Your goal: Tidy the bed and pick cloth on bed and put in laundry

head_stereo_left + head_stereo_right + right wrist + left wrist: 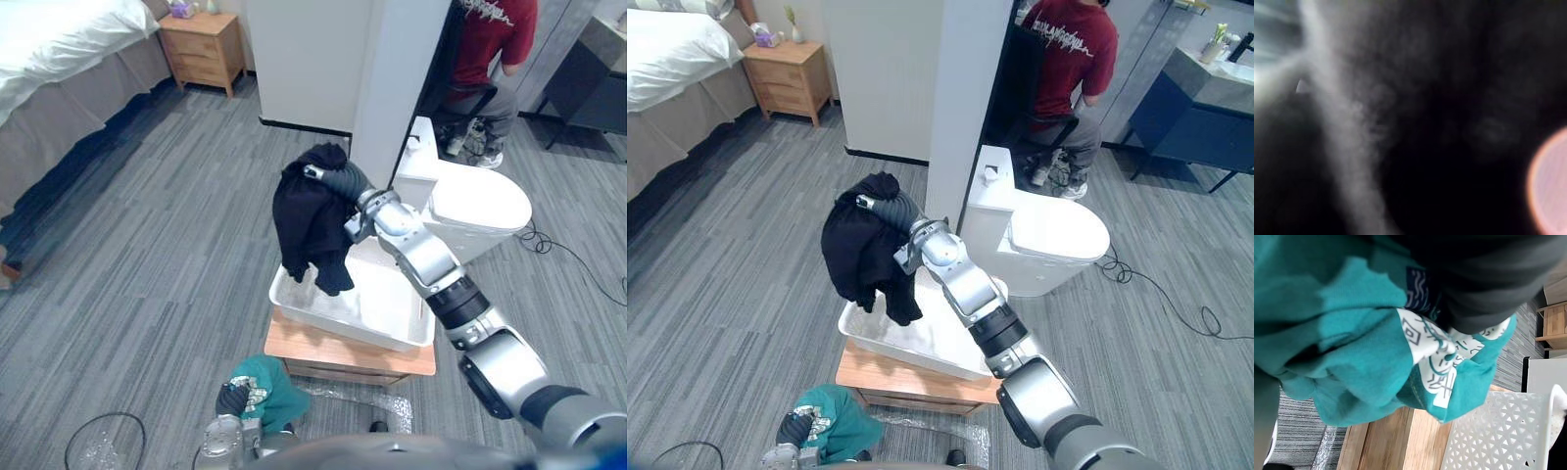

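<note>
Black crumpled cloth hangs limp over the outstretched right robot hand above the white perforated basket; its grip is closed on the cloth.

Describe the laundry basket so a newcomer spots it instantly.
Find the white toilet; beside it stands a low wooden stand. The basket sits on top: a shallow white tub with lattice walls, directly beneath the hanging black cloth.
</note>
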